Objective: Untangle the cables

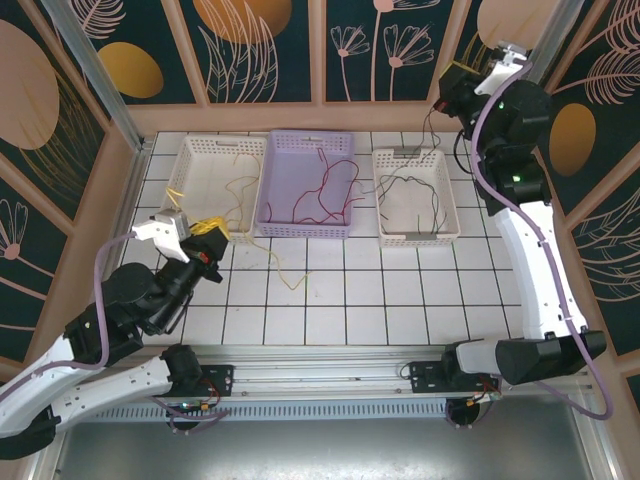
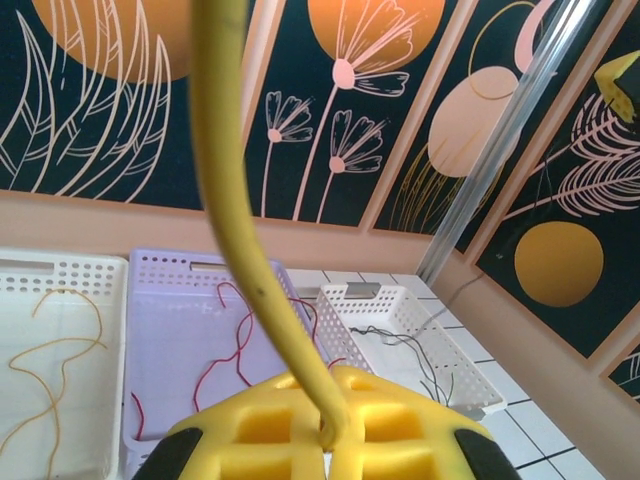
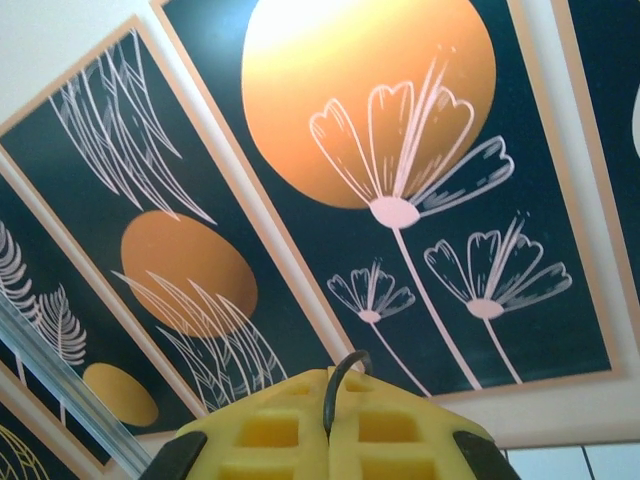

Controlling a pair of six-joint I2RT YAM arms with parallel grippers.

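Observation:
My left gripper (image 1: 207, 242) is at the left of the tiled table, shut on a yellow cable (image 2: 240, 200) that rises from between its yellow pads (image 2: 270, 430). A loose length of that yellow cable (image 1: 285, 272) trails over the tiles in front of the purple basket. My right gripper (image 1: 447, 100) is raised at the back right, above the right white basket, shut on a thin black cable (image 3: 343, 372) that loops out of its pads (image 3: 400, 430). That black cable (image 1: 430, 125) hangs down towards the basket. Red cables (image 1: 320, 185) lie in the purple basket.
Three baskets stand in a row at the back: a white one (image 1: 195, 150) with yellow cables, a purple one (image 1: 300, 232), and a white one (image 1: 418, 238) with black cables. Patterned walls close in the table on three sides. Bare tiles lie in front of the baskets.

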